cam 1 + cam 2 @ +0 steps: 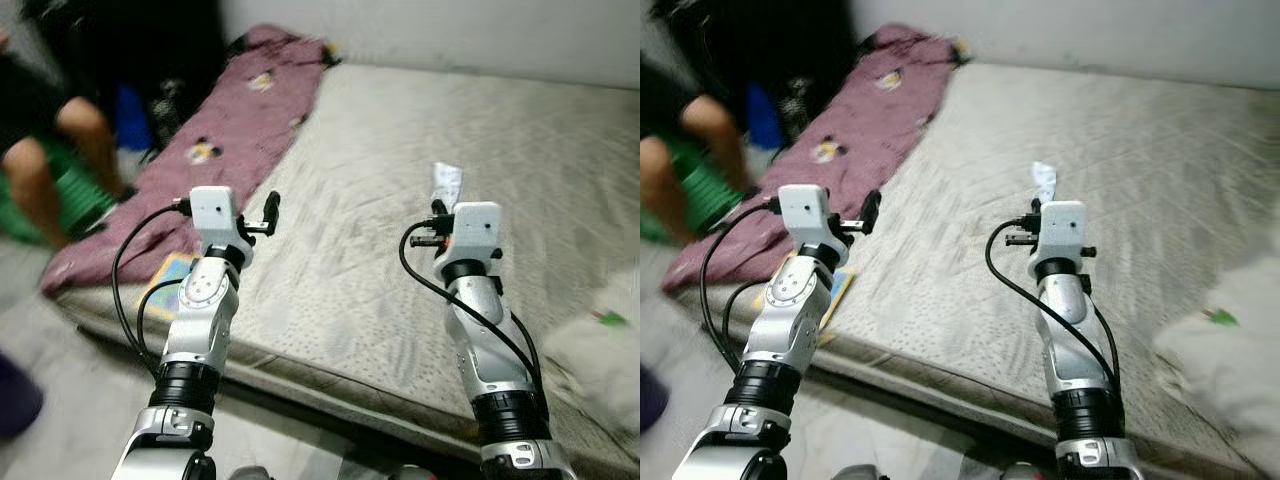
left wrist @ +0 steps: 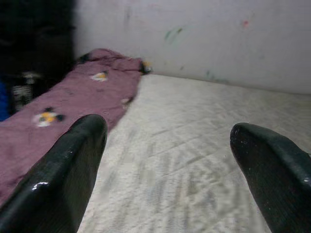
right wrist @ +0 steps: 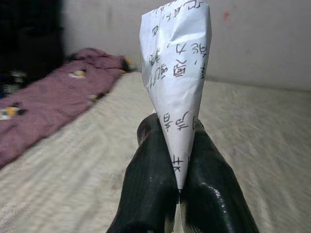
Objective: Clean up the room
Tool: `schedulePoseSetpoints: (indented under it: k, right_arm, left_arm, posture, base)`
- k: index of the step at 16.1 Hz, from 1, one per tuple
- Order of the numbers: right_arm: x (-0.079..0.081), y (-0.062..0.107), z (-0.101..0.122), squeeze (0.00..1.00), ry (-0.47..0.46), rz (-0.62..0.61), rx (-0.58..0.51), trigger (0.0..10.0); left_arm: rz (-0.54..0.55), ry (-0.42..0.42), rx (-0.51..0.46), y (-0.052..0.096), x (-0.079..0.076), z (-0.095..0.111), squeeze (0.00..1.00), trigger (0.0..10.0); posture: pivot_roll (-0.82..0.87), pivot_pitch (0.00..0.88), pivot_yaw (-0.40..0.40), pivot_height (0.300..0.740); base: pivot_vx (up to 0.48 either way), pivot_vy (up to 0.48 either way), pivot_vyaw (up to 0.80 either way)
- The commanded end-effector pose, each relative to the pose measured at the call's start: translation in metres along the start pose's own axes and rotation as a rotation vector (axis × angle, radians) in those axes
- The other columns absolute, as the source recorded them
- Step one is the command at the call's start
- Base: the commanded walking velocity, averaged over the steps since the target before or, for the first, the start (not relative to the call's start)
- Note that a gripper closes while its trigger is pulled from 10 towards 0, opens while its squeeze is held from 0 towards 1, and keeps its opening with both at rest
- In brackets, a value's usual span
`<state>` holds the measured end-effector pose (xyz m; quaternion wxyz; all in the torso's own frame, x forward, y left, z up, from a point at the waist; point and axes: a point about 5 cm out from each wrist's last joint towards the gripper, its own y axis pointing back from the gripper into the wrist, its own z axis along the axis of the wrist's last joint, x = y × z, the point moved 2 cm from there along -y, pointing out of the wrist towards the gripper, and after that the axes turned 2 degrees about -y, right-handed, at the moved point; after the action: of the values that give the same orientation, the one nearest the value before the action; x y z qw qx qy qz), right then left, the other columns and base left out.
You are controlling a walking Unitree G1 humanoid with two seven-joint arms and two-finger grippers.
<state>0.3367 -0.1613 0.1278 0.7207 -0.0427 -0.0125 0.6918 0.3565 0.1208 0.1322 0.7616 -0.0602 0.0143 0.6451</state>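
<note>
Bare grey-beige mattress [image 1: 420,200] low on floor, pale wall [image 2: 194,34] behind, head views slightly blurred.

Folded white paper slip [image 3: 177,82] with handwritten characters, pinched upright in right gripper [image 3: 179,189], fingers closed tight on its lower point. Held above middle of mattress, not touching it; seen in head views as small white tab [image 1: 446,183] just past right wrist.

Left gripper [image 2: 170,170] spread wide, nothing between its fingers [image 2: 63,179], raised over mattress near its left edge.

Maroon blanket [image 1: 230,130] with small yellow-and-black prints, running along mattress's left side up to far corner by wall. Colourful flat item [image 1: 168,275] at near-left corner, partly behind left arm; cannot tell what it is.

White fluffy bedding [image 1: 600,360] bunched at near-right edge of mattress. Person's bare legs [image 1: 60,160] at far left beside blanket, blurred, with something green [image 1: 75,200] next to them.
</note>
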Motion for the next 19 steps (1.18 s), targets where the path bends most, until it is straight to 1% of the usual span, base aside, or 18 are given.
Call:
schedulePoseSetpoints:
  k: [1, 7, 14, 19]
  right_arm:
    - [0.0008, -0.0026, 0.0013, 0.0, -0.008, -0.001, 0.002, 10.0]
    - [0.0011, -0.0037, 0.0014, 0.0, -0.007, 0.007, 0.001, 10.0]
    - [0.002, -0.004, 0.0009, 0.0, -0.014, 0.019, 0.005, 10.0]
    - [0.0045, -0.0035, 0.0008, 0.0, -0.019, 0.04, 0.001, 10.0]
  left_arm:
    - [-0.008, 0.006, 0.005, -0.0012, -0.0008, 0.0001, 0.0, 10.0]
    - [-0.006, 0.021, 0.006, -0.0021, -0.0014, -0.0002, 0.0, 10.0]
    - [-0.001, 0.027, 0.007, -0.0021, -0.0012, -0.0007, 0.0, 10.0]
    - [0.0, 0.03, 0.01, -0.002, -0.0014, -0.0012, 0.0, 10.0]
  posture:
    - [-0.08, 0.0, 0.08, 0.74]
    - [-0.08, 0.0, 0.077, 0.74]
    - [-0.08, 0.0, 0.073, 0.74]
    - [-0.08, 0.0, 0.072, 0.74]
  base:
    - [0.0, 0.0, -0.79]
    - [0.0, 0.0, -0.8]
    - [0.0, 0.259, -0.8]
    - [0.0, 0.304, 0.0]
